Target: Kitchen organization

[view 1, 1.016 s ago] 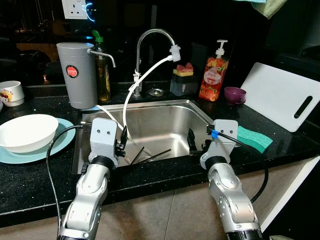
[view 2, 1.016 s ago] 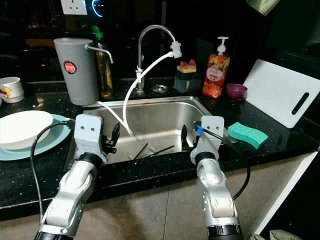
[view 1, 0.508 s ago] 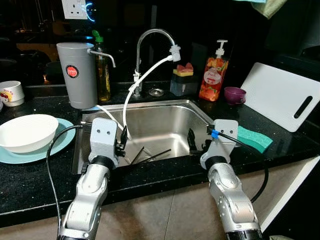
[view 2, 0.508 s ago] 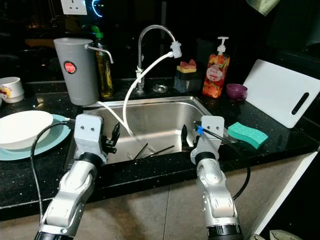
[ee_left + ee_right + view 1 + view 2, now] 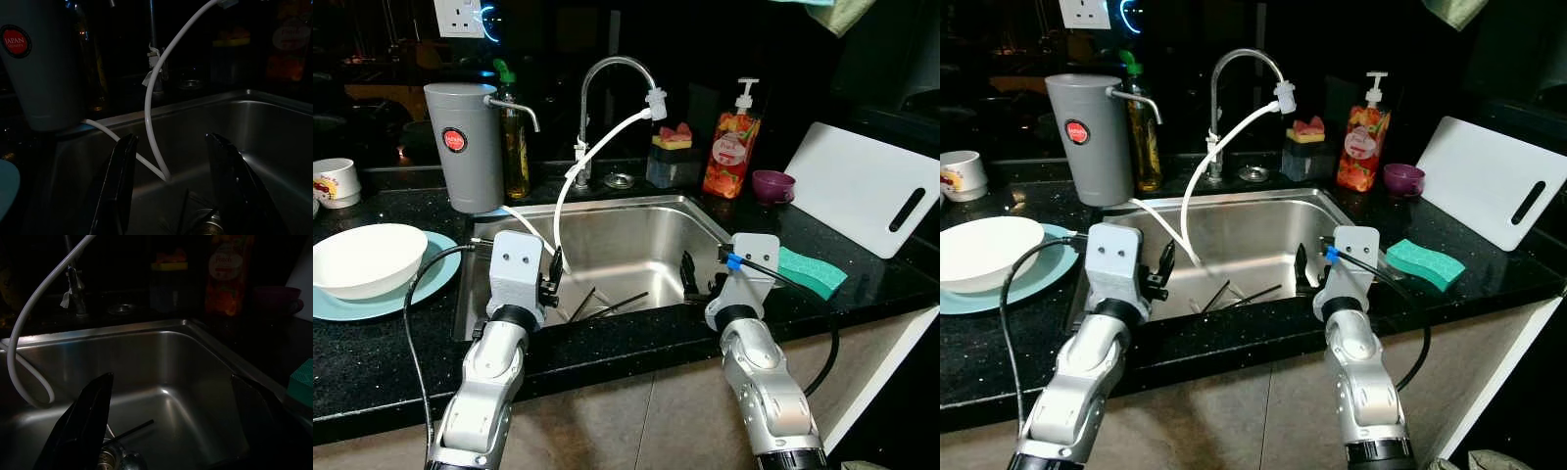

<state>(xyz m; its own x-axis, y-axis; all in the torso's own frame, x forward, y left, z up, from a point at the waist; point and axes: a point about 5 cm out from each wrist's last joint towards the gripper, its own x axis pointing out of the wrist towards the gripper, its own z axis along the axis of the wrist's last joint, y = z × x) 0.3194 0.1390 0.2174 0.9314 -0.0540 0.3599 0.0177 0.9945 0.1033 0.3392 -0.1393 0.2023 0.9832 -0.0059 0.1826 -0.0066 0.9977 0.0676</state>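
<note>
Far left on the black speckled counter, a small white mug with a red print stands near the back. Just right of it a wide white bowl sits on a pale blue plate, stacked as if waiting for a wash or for putting away.

Next, a tall grey water-filter jug with a red round label stands at the sink's back left corner, a green-capped bottle of yellow liquid just behind it. A thin white hose runs from the curved chrome tap down into the stainless steel sink.

The left gripper hangs over the sink's front left, fingers spread wide and holding nothing. In the basin between the two grippers lie thin dark chopstick-like utensils near the drain; those look like the things to collect, though which piece comes first I cannot tell.

The right gripper hovers over the front right of the basin, fingers likewise splayed and empty. Both arms poised above the basin suggest a reach down into it.

Behind the sink, a dark holder with a red and yellow sponge, then an orange pump bottle of soap, then a small purple bowl. On the right, a teal sponge lies by the sink edge, and a white cutting board with a slot handle leans at the far right.
</note>
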